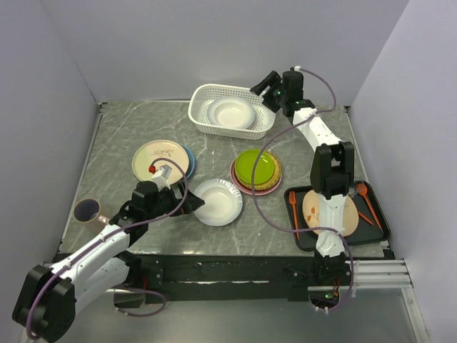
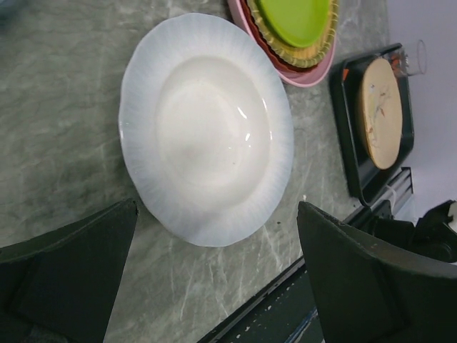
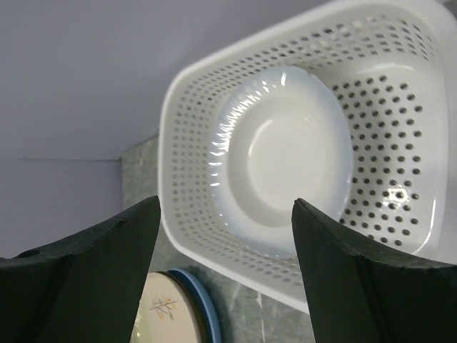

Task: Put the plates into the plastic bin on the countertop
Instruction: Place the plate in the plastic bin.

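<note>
Left gripper point(image 2: 218, 214) and right gripper point(image 3: 226, 207) both have jaws open and empty; the white plate point(image 2: 207, 128) looks slick and brittle, so pinch its rim.

Blue plate point(image 3: 198, 292) mostly hidden under sprig plate point(image 1: 161, 158), pink plate point(image 2: 313, 77) showing only its rim

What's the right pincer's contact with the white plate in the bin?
Apart. The right wrist view shows the white plate whole in the plastic bin, beyond the open right pincer.

Plain pale-lilac back wall point(image 1: 214, 43) just beyond my rt gripper point(image 1: 262, 93). L wall point(image 1: 36, 107) well off, R wall point(image 1: 418, 78) nearer, same colour. Light soft, even.
</note>
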